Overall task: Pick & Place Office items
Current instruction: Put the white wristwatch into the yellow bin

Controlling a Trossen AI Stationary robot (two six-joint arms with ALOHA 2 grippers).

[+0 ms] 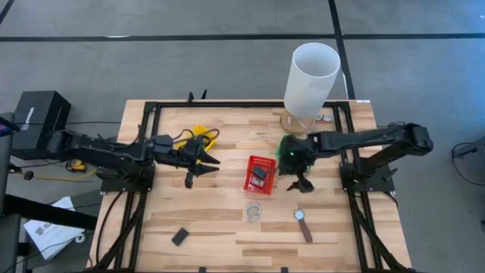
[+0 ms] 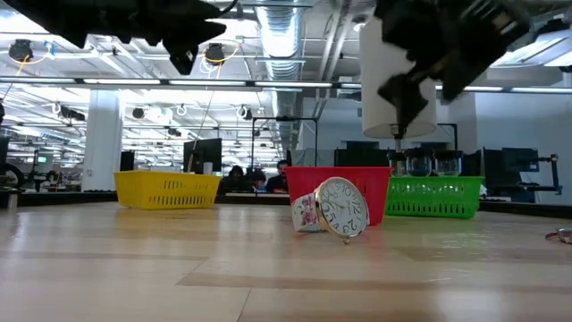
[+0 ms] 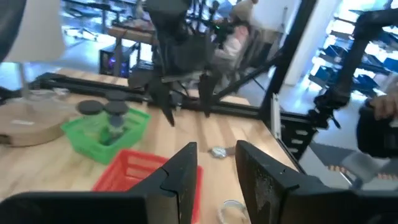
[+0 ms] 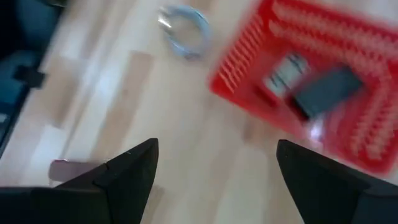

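Note:
My left gripper point(image 1: 201, 170) point(image 3: 217, 169) hangs mostly closed above the table's left middle, pointing level toward the red basket point(image 1: 259, 174), with nothing between its fingers. My right gripper point(image 1: 299, 185) point(image 4: 217, 149) is wide open and slants down just right of that basket, above bare wood. A flat black rectangle point(image 4: 326, 92) lies inside the red basket. A pale-strapped watch point(image 1: 253, 213) point(image 4: 185, 28) and a brown-strapped watch point(image 1: 303, 225) point(image 2: 342, 208) rest on the table nearer the front. Another black rectangle point(image 1: 179, 236) lies at the front left. Black short cylinders point(image 3: 102, 107) sit in the green basket point(image 3: 106, 134).
A tall white cylinder point(image 1: 311, 80) stands at the far right on a tan base. A yellow basket point(image 1: 198, 136) sits behind my left gripper. A black frame point(image 1: 151, 110) runs round the table's edges. Bare wood shows at the front middle and left.

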